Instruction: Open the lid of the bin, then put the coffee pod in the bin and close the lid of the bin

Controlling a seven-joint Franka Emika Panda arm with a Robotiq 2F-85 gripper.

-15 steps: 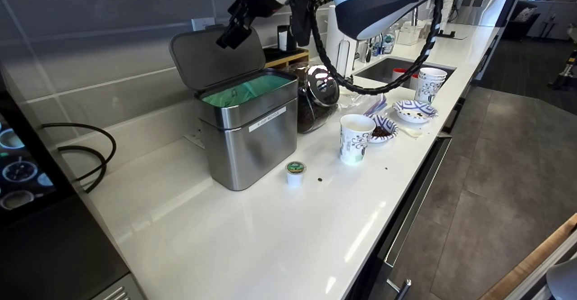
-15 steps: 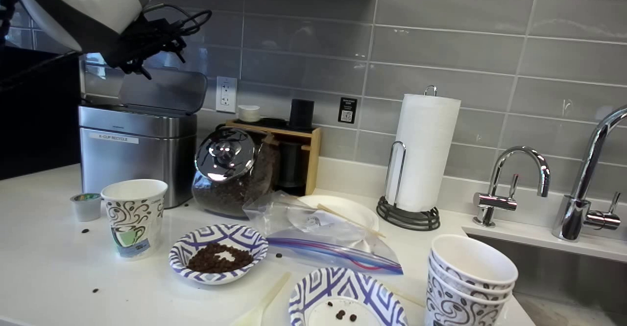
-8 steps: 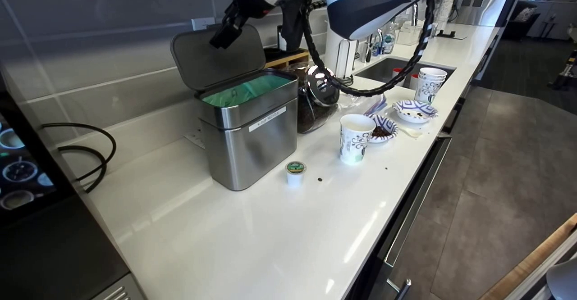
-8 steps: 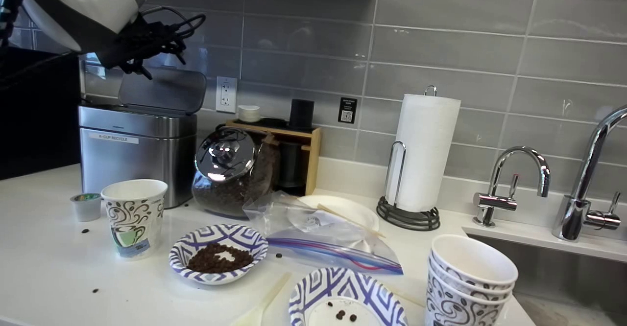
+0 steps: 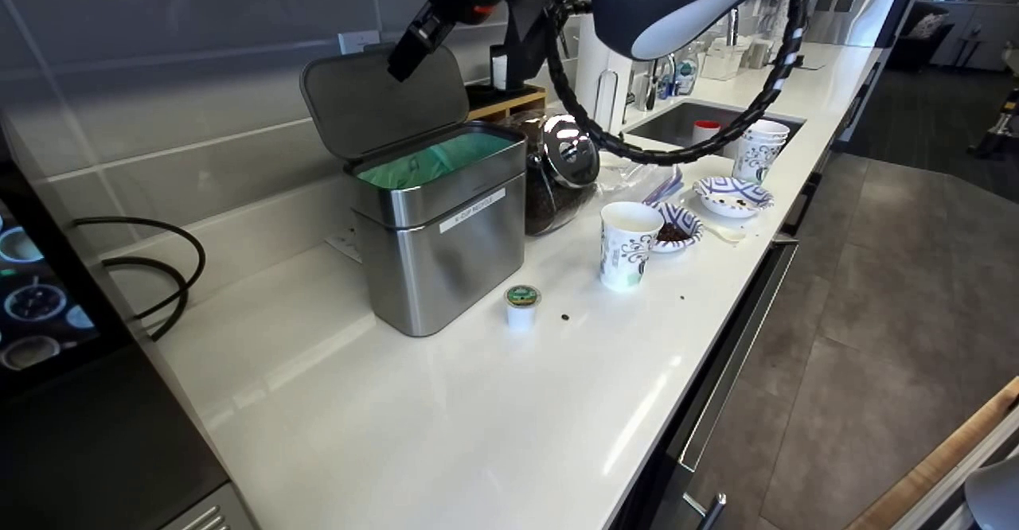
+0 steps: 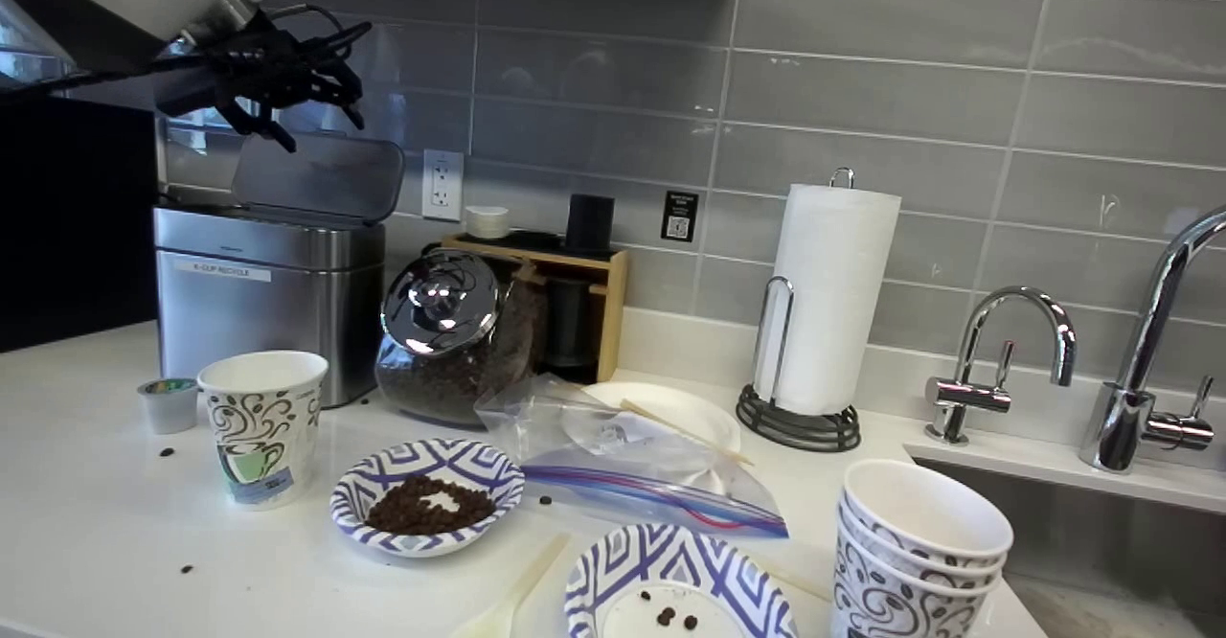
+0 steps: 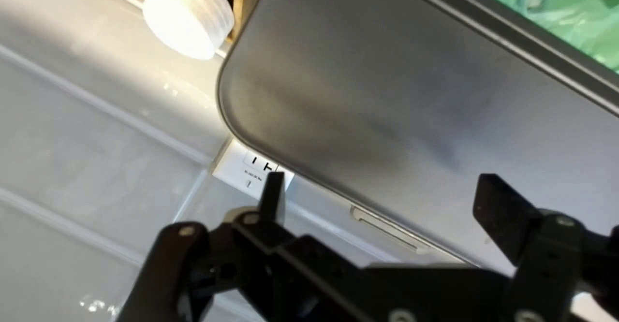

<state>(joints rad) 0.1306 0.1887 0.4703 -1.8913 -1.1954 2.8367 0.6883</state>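
Black two-fingered gripper [image 7: 379,191] above a boxy brushed-steel bin [image 5: 454,275], whose dark grey rectangular metal lid [image 7: 387,85] stands raised ahead of it. The object to be carried, a squat white round coffee pod [image 5: 521,309] with a greenish top, sits upright on the glossy white counter [image 5: 382,434], below the gripper and well apart from it, just beside the bin. Judged by eye, the pod should be very light, with a smooth, fairly stiff side that may slip or scoot if nudged, and a top that probably dents under pressure. The soundest hold is likely from above, pinching two opposite sides just under the rim with a gentle squeeze. As I watch, the fingers [image 7: 505,213] are spread far apart with nothing between them; whether a tip touches the lid cannot be told from where I stand. With the lid up, the pod's transfer appears to be the next step, calling for a careful descent.
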